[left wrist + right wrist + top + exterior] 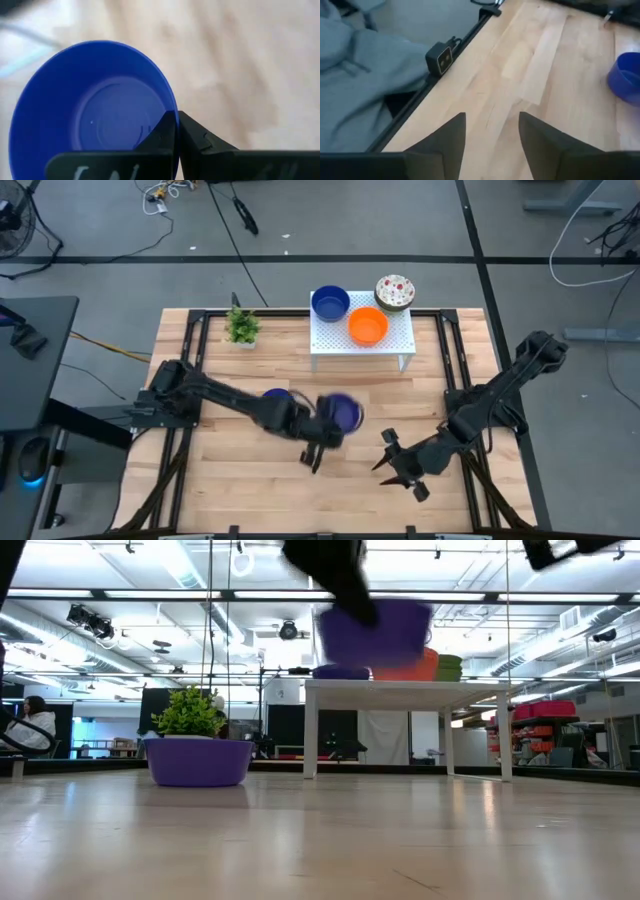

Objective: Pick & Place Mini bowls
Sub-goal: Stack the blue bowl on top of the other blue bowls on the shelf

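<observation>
On the wooden table (250,480), a small green potted plant (242,326) stands near the back left. Nearer the middle, a glossy blue mini bowl (275,395) sits upright and empty on the wood, partly hidden by the left arm in the high view. The left gripper (322,442) is clamped on the rim of a second blue mini bowl (95,110), carried above the table; the left wrist view shows its smooth, empty inside with one finger (162,135) inside the rim. That arm reaches low from the left edge toward the table's centre.

At the back stands the white perforated stand (330,338), carrying a third blue bowl (330,303), an orange bowl (367,326), and a white speckled bowl (395,291); all look empty.

The right gripper (392,463) hovers over bare wood, front right of centre, its fingers spread and holding nothing, its arm slanting in from the right edge.
</observation>
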